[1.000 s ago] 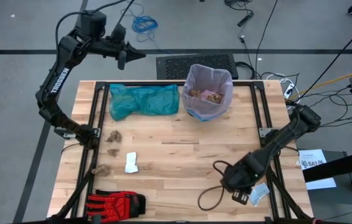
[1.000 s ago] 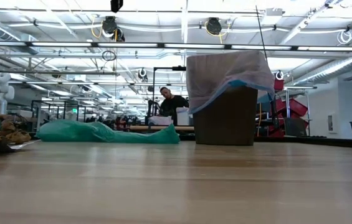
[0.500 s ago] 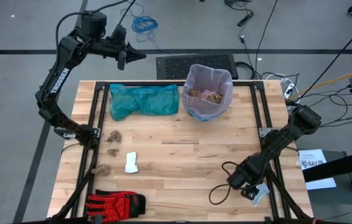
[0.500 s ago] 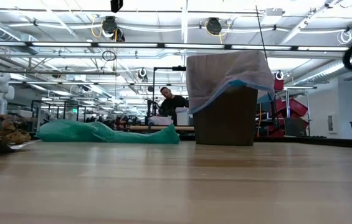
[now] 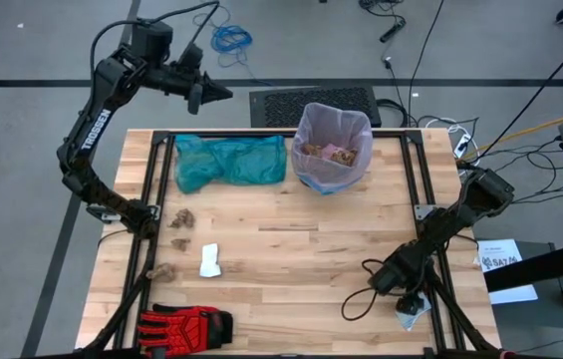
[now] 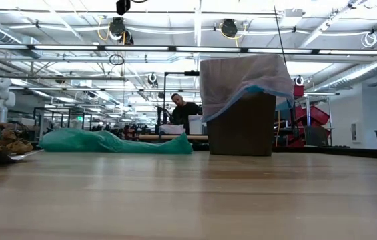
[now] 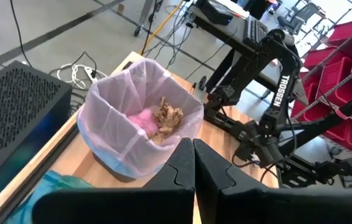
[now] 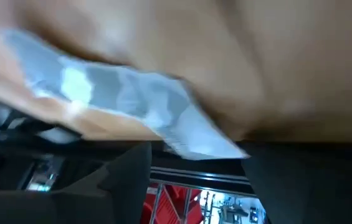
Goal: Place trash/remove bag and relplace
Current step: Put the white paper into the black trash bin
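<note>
The bag (image 5: 332,148) lines the bin, well apart from both grippers. Film looks thin, limp, slippery, tearable; best pinched at the folded-over rim or drawstring. Left gripper (image 5: 223,92) fingers together; right gripper (image 5: 408,311) fingers apart, empty.

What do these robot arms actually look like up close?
Two slim dark arms of jointed segments. The left arm carries white lettering along one link, and a thin black cable loops off its top. Its end effector is two flat dark fingers. A black cable coils beside the right arm.
</note>
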Available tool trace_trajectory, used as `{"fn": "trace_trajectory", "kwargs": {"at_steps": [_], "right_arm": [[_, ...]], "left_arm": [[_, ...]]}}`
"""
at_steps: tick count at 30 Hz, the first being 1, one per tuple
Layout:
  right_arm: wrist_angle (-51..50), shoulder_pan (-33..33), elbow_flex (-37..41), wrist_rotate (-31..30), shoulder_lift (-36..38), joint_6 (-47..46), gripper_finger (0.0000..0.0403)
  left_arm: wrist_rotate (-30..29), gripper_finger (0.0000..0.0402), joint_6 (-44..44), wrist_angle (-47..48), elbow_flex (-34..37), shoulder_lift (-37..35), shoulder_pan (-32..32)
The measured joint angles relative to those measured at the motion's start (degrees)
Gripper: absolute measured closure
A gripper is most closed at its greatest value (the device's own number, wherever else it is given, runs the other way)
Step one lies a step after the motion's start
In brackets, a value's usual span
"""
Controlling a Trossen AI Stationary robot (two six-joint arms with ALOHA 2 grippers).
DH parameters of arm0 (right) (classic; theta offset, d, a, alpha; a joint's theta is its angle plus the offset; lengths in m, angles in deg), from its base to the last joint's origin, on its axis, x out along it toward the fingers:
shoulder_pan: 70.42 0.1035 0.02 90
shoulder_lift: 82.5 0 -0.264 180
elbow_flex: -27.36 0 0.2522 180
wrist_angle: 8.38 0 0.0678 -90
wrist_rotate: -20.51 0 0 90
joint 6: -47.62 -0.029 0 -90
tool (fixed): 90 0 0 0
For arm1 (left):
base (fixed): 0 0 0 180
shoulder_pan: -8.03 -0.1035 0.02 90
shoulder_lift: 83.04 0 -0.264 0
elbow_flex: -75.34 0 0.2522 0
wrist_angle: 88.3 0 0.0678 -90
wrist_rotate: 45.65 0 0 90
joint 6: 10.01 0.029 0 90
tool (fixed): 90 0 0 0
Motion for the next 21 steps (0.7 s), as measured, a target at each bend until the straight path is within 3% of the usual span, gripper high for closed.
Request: {"fn": "trace_trajectory", "kwargs": {"at_steps": [3, 6, 13, 21], "right_arm": [[5.5, 0.0, 0.6, 1.5, 0.0, -0.2, 0.0175], [8.7, 0.0, 0.6, 1.4, 0.0, -0.8, 0.0211], [14.1, 0.0, 0.6, 0.9, 0.0, -2.0, 0.0387], [25.6, 0.0, 0.6, -3.2, 0.9, -11.3, 0.0402]], "left_arm": [[0.0, 0.0402, -0.1, 0.8, 0.0, 0.0, 0.0], [0.0, 0.0402, -0.2, 0.8, 0.0, 0.0, 0.0], [0.0, 0.0402, -0.1, 0.8, 0.0, 0.0, 0.0], [0.0, 0.0402, 0.1, 0.5, 0.0, 0.0, 0.0]]}}
